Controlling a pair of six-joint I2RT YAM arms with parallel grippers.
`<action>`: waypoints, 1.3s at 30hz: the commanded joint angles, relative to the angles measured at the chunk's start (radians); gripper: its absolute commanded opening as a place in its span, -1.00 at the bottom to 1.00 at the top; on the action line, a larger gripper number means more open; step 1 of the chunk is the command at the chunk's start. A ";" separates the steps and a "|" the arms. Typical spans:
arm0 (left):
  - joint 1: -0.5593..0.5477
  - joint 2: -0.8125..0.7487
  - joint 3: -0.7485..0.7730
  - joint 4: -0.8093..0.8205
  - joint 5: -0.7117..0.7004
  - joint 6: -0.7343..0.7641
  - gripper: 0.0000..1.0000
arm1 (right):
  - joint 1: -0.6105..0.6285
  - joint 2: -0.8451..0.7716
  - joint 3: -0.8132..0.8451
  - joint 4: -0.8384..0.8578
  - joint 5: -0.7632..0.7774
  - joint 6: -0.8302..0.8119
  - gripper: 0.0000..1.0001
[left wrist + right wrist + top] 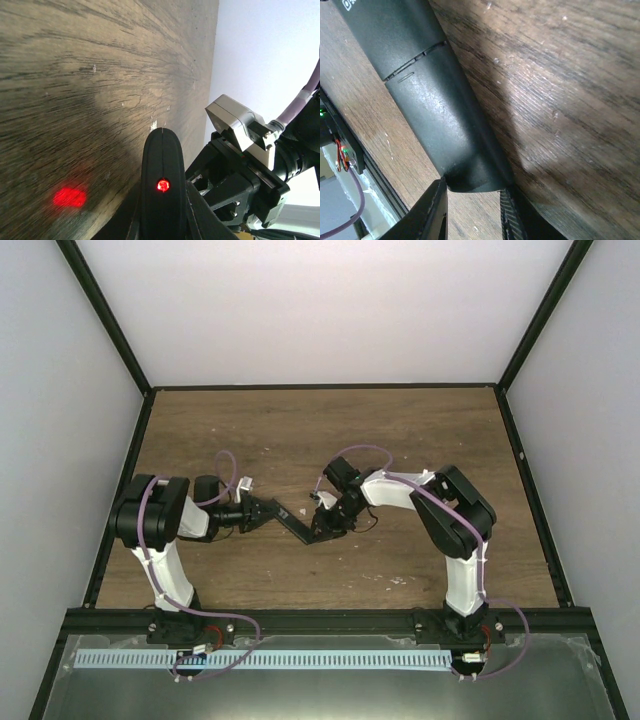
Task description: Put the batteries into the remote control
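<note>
1. Top external view: the two arms meet over the middle of the wooden surface (pixel 400 430), with the remote control (pixel 290 523) slanting between them as a slim black bar.
2. The left gripper (pixel 262 508) holds the remote's upper-left end, and the right gripper (pixel 322 527) is at its lower-right end.
3. Left wrist view: the remote's rounded end sticks out from between the left jaws, which are closed tight on it. A small red light (pixel 163 185) glows on that end, and a red glow (pixel 69 196) lies on the wood beside it.
4. In the same view, part of the right arm shows just beyond the remote, to the right.
5. Right wrist view: the remote runs diagonally across the wood, with a dark shadow beside it. Its near end sits between the right fingers (pixel 432 215).
6. The right jaws are narrow, one finger against each side of that end. I cannot tell whether they are clamping it.
</note>
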 commanded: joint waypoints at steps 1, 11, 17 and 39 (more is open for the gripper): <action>-0.014 0.018 -0.009 0.027 0.002 0.014 -1.00 | -0.003 0.049 0.038 0.076 0.043 -0.001 -0.56; -0.019 0.027 -0.008 0.032 0.005 0.011 -1.00 | -0.013 0.067 0.040 0.101 0.055 0.006 -0.59; -0.023 0.032 -0.009 0.033 0.004 0.010 -1.00 | -0.016 0.090 0.051 0.119 0.065 0.003 -0.60; -0.037 0.056 -0.008 0.048 0.012 0.000 -1.00 | -0.017 0.168 0.101 0.159 0.127 0.013 -0.67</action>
